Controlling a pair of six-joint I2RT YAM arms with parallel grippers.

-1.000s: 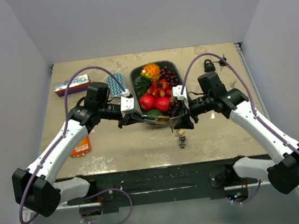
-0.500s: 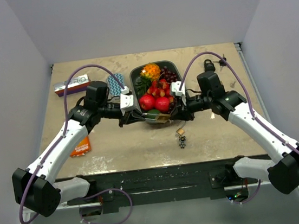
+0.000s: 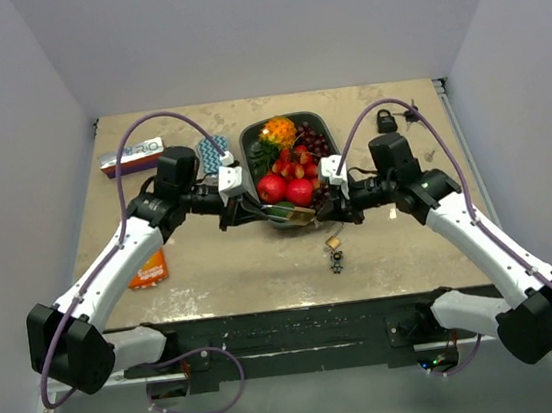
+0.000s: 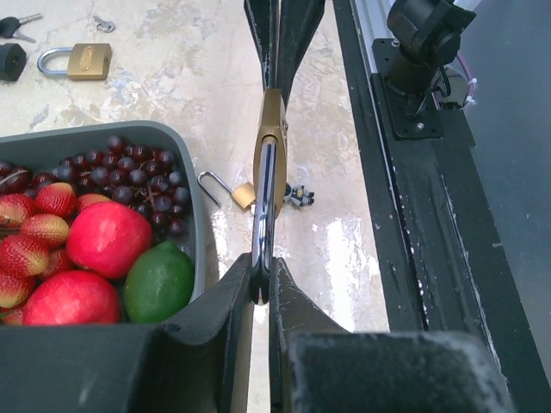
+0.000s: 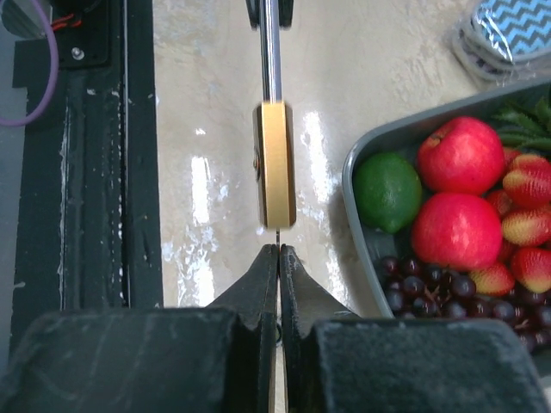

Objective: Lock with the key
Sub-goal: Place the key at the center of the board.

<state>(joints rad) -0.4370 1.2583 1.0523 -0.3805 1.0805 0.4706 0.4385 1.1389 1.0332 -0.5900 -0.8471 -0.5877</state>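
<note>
Two grippers meet at the near rim of the tray point(image 3: 246, 142), and most of what matters there is edge-on or covered. The left gripper point(image 4: 261, 288) is clenched on the steel shackle of the padlock point(image 4: 272, 129), holding it in the air by that rim with the brass body pointing away from its fingers. Both legs of the shackle show from above. The right gripper point(image 5: 278, 254) is pinched flat shut. Of the key point(image 5: 277, 231), only a thin sliver shows between its fingertips and the padlock's underside, and no view shows the keyhole. The padlock's broad faces are edge-on to both wrist cameras. From above, the brass padlock stands out between the dark fingers.

A small lock point(image 4: 234, 191) with its shackle swung open lies on the table near the tray's near rim. A small, dark figurine lies just beside it. A box point(image 3: 132, 159) well left of the tray carries printing too small to read. An orange packet point(image 3: 148, 271), left of the tray and nearer the arm bases, is partly covered by the left arm, and its lettering is illegible.
</note>
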